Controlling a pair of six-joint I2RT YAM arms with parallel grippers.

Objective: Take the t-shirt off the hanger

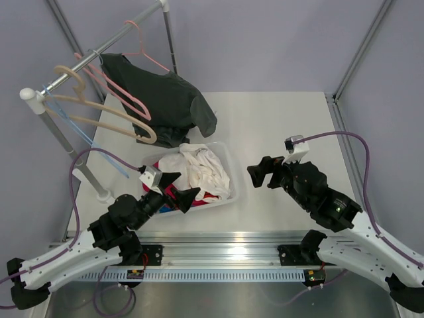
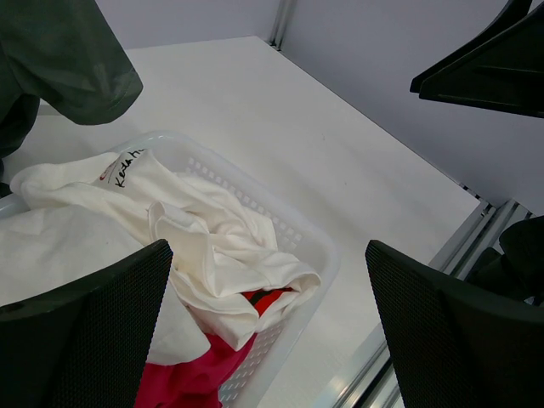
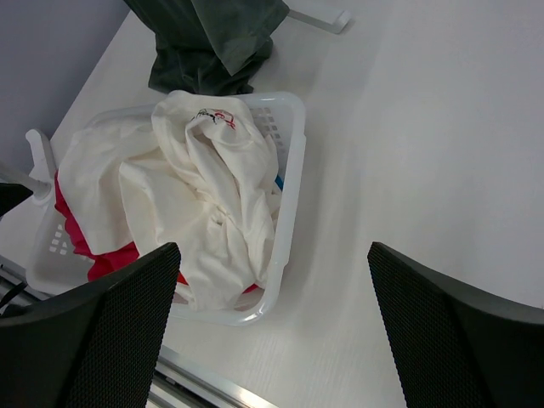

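The dark grey t-shirt (image 1: 167,99) hangs on the thin salmon-pink hanger (image 1: 147,54), whose hook sits on the rack rail at the back left. The shirt's lower edge drapes down behind the basket. One sleeve shows in the left wrist view (image 2: 72,59), and the hem shows in the right wrist view (image 3: 212,42). My left gripper (image 1: 179,188) is open and empty, over the basket's near side (image 2: 268,331). My right gripper (image 1: 262,172) is open and empty, above the table to the right of the basket (image 3: 272,331). Both are well short of the shirt.
A clear plastic basket (image 1: 231,161) holds white clothes (image 1: 205,169) and red/pink clothes (image 2: 191,374). On the rail (image 1: 66,74) also hang a thicker pink hanger (image 1: 114,87), a beige hanger (image 1: 99,109) and a thin blue one (image 1: 89,140). The rack's post (image 1: 73,156) stands at the left.
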